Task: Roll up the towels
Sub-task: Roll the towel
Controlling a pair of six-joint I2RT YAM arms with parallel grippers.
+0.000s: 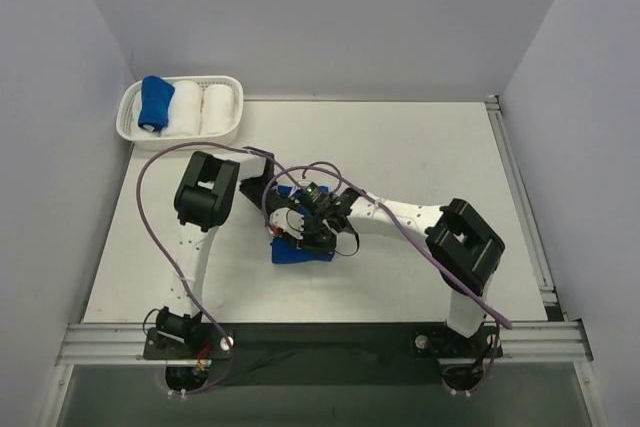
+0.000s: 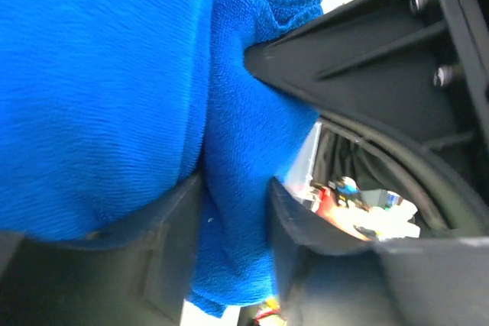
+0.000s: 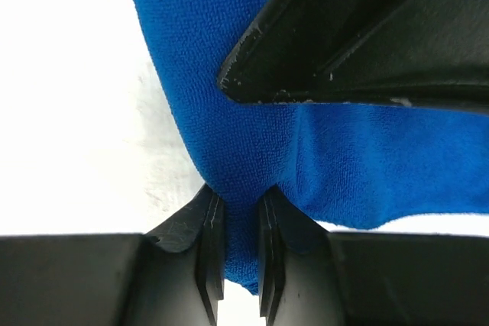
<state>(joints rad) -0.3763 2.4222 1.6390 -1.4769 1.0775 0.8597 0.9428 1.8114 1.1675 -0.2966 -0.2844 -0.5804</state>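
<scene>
Right wrist view: my right tool (image 3: 237, 208) is pinched narrow on a fold of the blue towel (image 3: 229, 97), cloth squeezed between both fingers. Just beyond, my left tool (image 2: 235, 188) has another thick fold of the same towel filling its gap and touching both fingers, but it is opening. From above, both tools meet over that towel, which lies bunched on the table (image 1: 430, 167) between my arms. At the far left corner a white basket (image 1: 125, 127) holds one rolled blue towel (image 1: 155, 104) beside two white rolls (image 1: 200, 107).
</scene>
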